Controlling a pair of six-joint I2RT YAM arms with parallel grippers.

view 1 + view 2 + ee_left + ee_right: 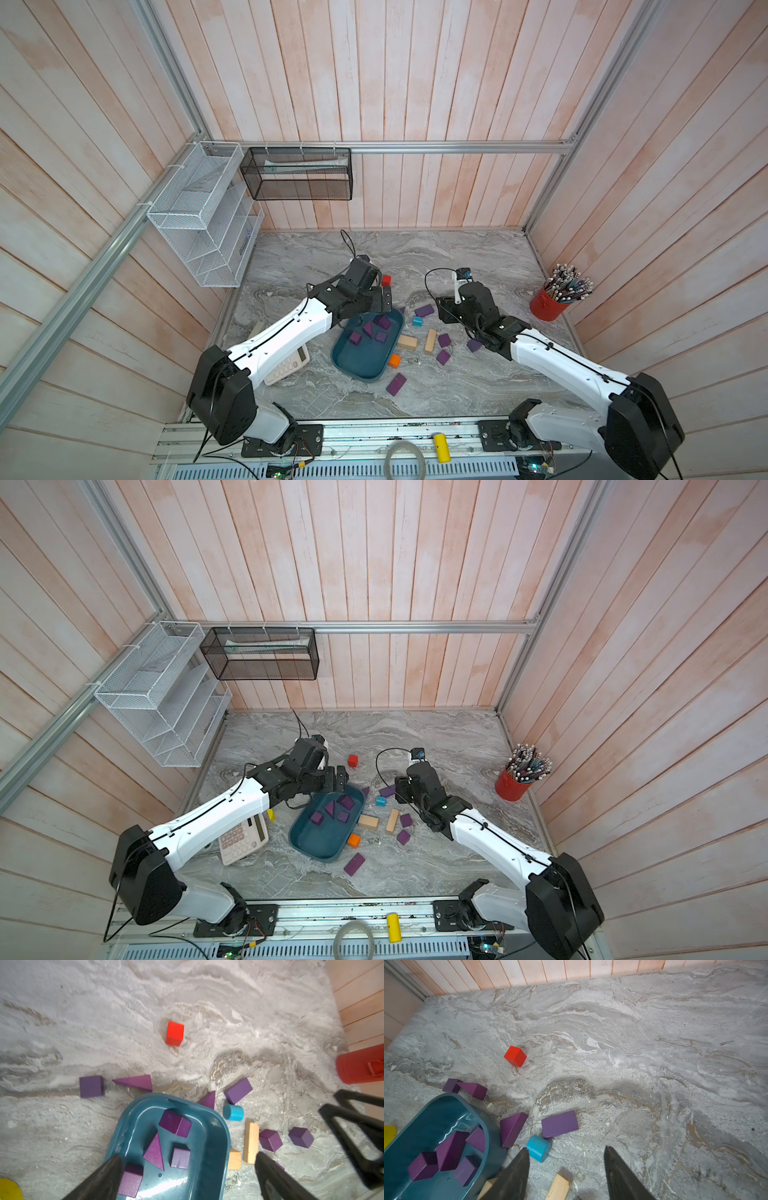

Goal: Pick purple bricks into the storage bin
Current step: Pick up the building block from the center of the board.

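Note:
The teal storage bin [360,362] lies mid-table and holds several purple bricks [381,336], cubes and a wedge, also seen in the left wrist view [154,1152]. More purple bricks lie loose on the table: an oblong [424,310] beyond the bin, cubes [444,340] to its right, an oblong [396,384] in front, and a cube and wedge [91,1086] by its far end. My left gripper [384,299] hangs open over the bin's far end, holding nothing [188,1155]. My right gripper [566,1148] is open over bare table right of the bin.
A red cube [386,279], blue cylinder [417,321], two tan blocks [407,342] and an orange cube [394,360] lie around the bin. A calculator [286,368] sits left, under my left arm. A red pencil cup [548,305] stands far right. Wire racks [299,174] hang on the walls.

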